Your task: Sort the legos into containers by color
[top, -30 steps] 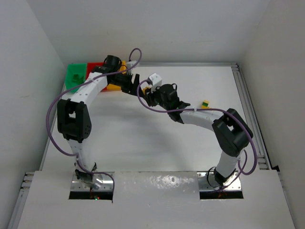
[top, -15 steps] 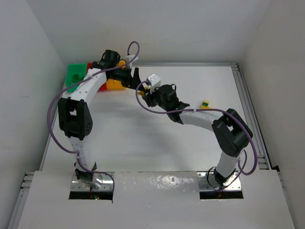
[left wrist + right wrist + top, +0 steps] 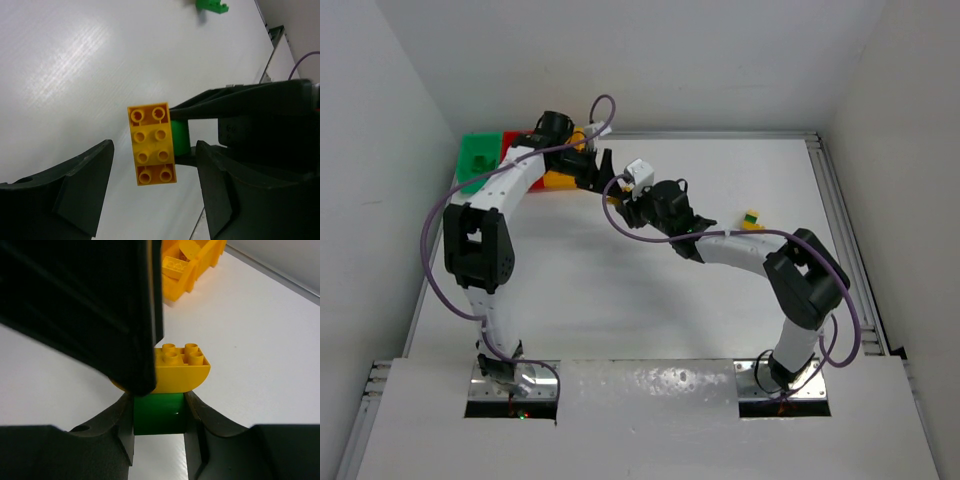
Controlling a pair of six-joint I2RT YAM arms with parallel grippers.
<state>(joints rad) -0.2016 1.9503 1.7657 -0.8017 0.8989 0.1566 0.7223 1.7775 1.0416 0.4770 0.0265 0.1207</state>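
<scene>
White table between plain white walls, aluminium rail alongside.

Top camera looks down from the desk's near edge; close wrist cameras share the yellow brick on the green brick, left downward, right sideways.

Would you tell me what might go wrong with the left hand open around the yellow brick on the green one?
1. The right hand pinches only the green brick; a pull on the yellow brick might drag it loose, dropping both.
2. The left hand stands open close to the right fingers, so closing may knock them.
3. If the bricks stay joined, green may land in the yellow bin.
</scene>
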